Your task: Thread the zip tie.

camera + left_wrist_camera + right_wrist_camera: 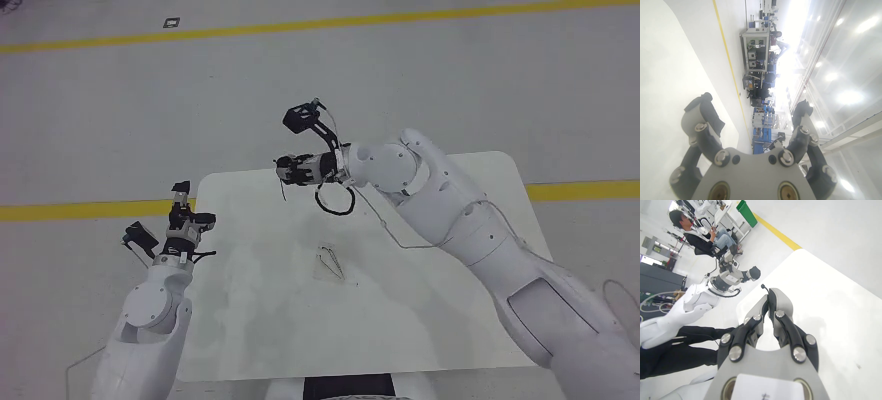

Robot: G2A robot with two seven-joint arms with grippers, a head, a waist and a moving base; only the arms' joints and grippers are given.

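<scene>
Pinching zip tie (765, 289), right pincer (769, 295) aloft, left pincer (755, 101) spread

The table (300, 320) is a smooth white top with a dull sheen. The right gripper (769, 303) is matt grey metal with ribbed black pads (772, 305), black plastic-looking links and shiny screws; the left gripper (755, 101) is built alike. The zip tie (763, 286) is thin black plastic.

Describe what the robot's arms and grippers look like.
The left arm and right arm have smooth, rounded white shells. A black cable loops at the right wrist. The left gripper and right gripper each have a silver plate with round screws, black links, and grey fingers with black pads. The right one's plate carries a white label.
</scene>
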